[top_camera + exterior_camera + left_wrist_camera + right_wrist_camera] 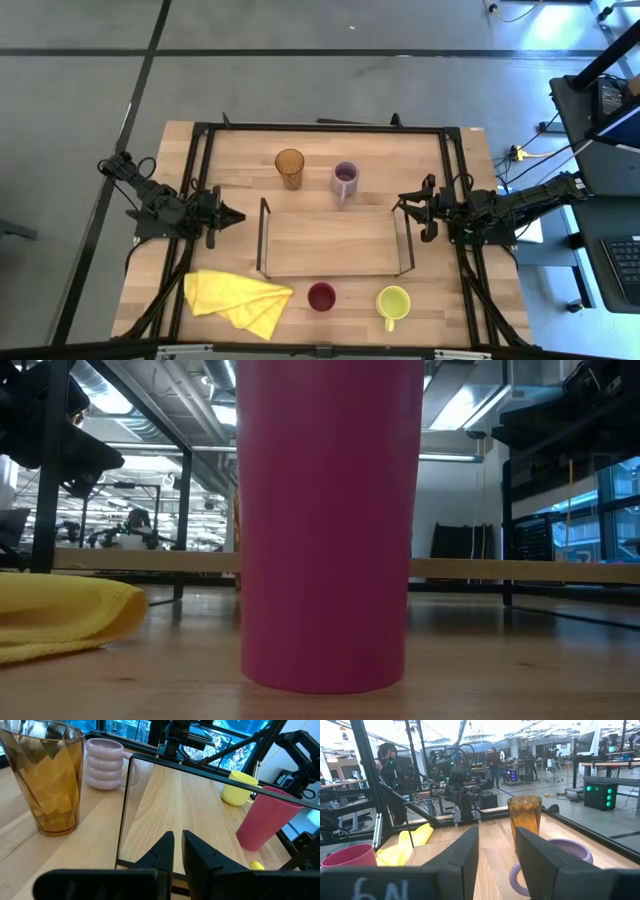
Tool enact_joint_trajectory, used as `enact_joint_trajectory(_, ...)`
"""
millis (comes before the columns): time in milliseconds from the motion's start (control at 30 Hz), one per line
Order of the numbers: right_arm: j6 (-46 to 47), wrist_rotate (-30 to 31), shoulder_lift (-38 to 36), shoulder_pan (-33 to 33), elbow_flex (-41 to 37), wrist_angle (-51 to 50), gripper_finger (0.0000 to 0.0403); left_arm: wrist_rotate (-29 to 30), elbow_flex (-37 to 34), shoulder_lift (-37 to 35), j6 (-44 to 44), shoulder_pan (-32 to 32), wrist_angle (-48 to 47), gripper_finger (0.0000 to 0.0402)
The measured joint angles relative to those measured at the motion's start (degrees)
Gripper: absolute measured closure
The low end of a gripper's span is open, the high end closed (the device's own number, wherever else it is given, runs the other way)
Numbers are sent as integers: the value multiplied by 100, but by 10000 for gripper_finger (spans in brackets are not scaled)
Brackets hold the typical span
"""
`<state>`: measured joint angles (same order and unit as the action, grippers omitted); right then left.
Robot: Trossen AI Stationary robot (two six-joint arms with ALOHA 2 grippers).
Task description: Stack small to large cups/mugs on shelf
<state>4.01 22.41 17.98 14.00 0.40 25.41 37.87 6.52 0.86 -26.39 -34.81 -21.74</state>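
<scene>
High view: left claw (237, 214) pressed together, right claw (404, 211) spread; both empty beside the shelf (335, 242).

We count four vessels on the tabletop (230, 140): one amber tumbler (289, 168), one lilac mug (345, 181), one dark red cup (321, 296) and one yellow-green mug (392, 303). That makes two with handles and two without. We also see one shelf (335, 243), with two black wire frames at its ends, and one yellow cloth (237, 299). Two arms carry two hands, left hand (234, 215) and right hand (407, 206).
</scene>
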Motion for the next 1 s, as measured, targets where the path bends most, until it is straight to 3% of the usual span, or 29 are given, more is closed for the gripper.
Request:
enact_joint_trajectory(367, 24, 0, 2, 0, -1, 130, 272, 5, -1, -1, 5, 0, 0, 370)
enact_joint_trajectory(500, -227, -39, 2, 0, 0, 878, 272, 634, -28, -2, 434, 15, 238, 370)
enact_joint_trajectory(567, -626, -249, 2, 0, 0, 1561, 272, 818, -39, 2, 423, 13, 782, 370)
enact_joint_trajectory(800, -1958, -632, -2, 0, 152, 4023, 272, 875, -20, -2, 1124, 15, 4372, 370)
enact_joint_trajectory(1000, -1936, -171, -15, -1, 337, 4360, 272, 804, -14, -3, 1180, 17, 5868, 370)
